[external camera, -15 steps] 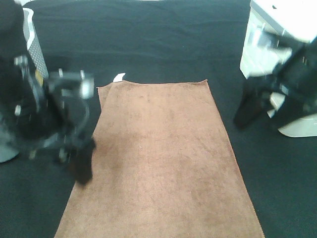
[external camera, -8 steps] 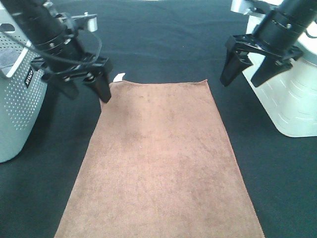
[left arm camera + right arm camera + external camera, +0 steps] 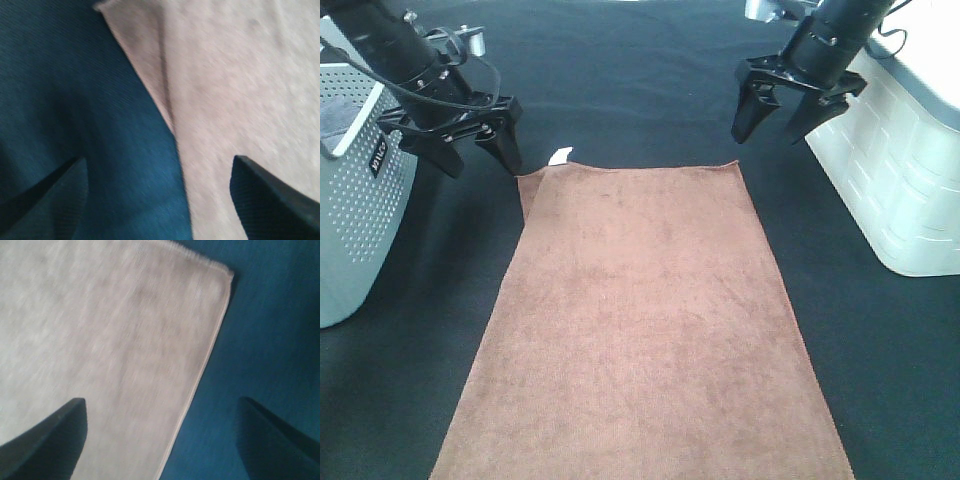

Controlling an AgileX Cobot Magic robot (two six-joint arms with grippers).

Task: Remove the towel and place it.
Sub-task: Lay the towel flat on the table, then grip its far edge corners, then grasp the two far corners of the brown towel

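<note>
matte black arms [image 3: 405,50] with looping black cables [image 3: 495,72] end in a wedge-tipped left pincer [image 3: 480,162] and right pincer [image 3: 767,133].

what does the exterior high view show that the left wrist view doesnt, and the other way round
Only exterior high: the right hand, open, the white tag, the grey perforated basket, the white bin and most of the towel outline.
Only left wrist: a close look at the folded strip along the towel's edge.
Both: the towel, the dark cloth under it, and the open left hand by its corner.
</note>
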